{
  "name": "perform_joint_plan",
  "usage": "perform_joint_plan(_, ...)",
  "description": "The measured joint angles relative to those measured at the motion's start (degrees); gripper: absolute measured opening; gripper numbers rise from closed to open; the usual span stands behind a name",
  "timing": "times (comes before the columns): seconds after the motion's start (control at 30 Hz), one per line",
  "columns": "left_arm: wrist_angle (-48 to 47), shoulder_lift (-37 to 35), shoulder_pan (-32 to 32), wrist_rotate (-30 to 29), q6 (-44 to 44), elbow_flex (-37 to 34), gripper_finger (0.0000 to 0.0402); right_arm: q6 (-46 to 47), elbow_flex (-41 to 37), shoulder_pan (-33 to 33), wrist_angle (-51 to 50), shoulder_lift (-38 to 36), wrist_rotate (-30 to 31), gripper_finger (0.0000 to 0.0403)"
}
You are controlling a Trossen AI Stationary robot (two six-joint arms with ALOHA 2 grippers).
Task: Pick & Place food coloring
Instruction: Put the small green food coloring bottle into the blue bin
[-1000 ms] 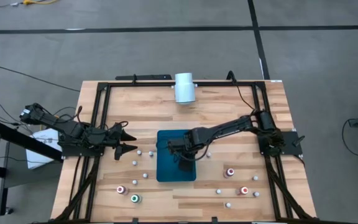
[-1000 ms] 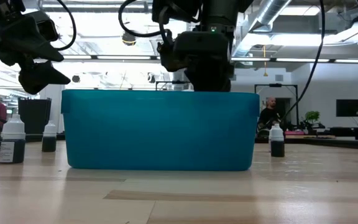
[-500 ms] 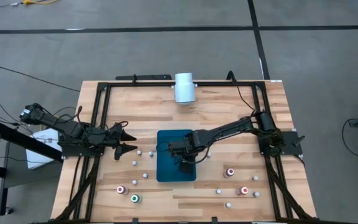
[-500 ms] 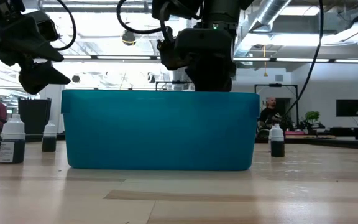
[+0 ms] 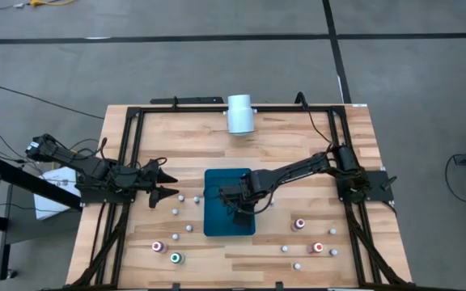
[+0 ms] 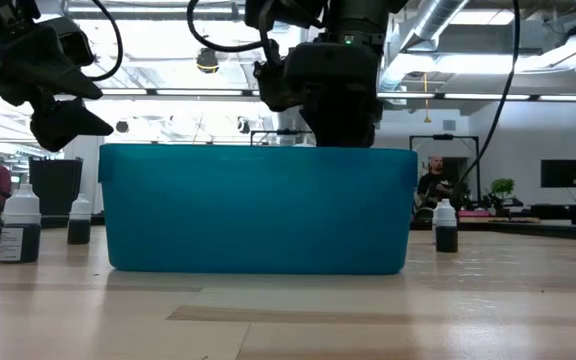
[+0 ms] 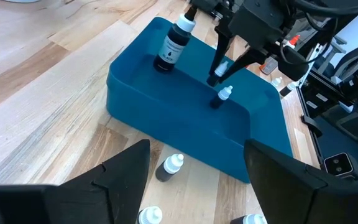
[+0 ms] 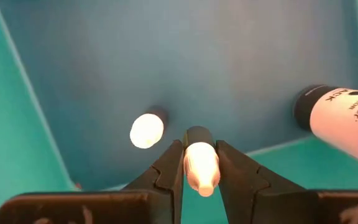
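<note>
We found the right gripper (image 8: pixel 201 163) clenched on a small food coloring bottle (image 8: pixel 201 163) inside the teal tray (image 5: pixel 215 222), presumably for depositing, while the left gripper (image 5: pixel 165 183), released, waited at nine o'clock.

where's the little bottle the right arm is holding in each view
High view: hidden under the right gripper, over the teal tray.
Low view: not visible, behind the tray wall.
Left wrist view: held bottle between the jaws, above the tray.
Right wrist view: white-capped bottle clamped between the jaws.
Shared landmark: the teal tray.
</note>
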Motion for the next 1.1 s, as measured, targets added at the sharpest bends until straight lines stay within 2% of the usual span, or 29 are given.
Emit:
perform_joint_plan(0.23, 0.0, 0.0, 0.0, 0.0, 0.0, 0.0, 0.0252, 0.8, 0.7, 0.5, 0.1, 3.2, 1.2, 0.0071)
perform_joint_plan(0.37, 0.1, 0.0, 0.0, 0.0, 0.0, 0.0, 0.0252, 1.5, 1.3, 1.5, -0.7, 3.5, 2.8, 0.0071)
perform_joint_plan(0.6, 0.0, 0.0, 0.0, 0.0, 0.0, 0.0, 0.0252, 1.5, 1.4, 1.5, -0.2, 3.1, 2.0, 0.0075)
perform_joint_plan(1.1, 0.0, 0.0, 0.0, 0.0, 0.1, 0.0, 0.0252, 1.5, 1.4, 1.5, -0.2, 3.1, 2.2, 0.0141)
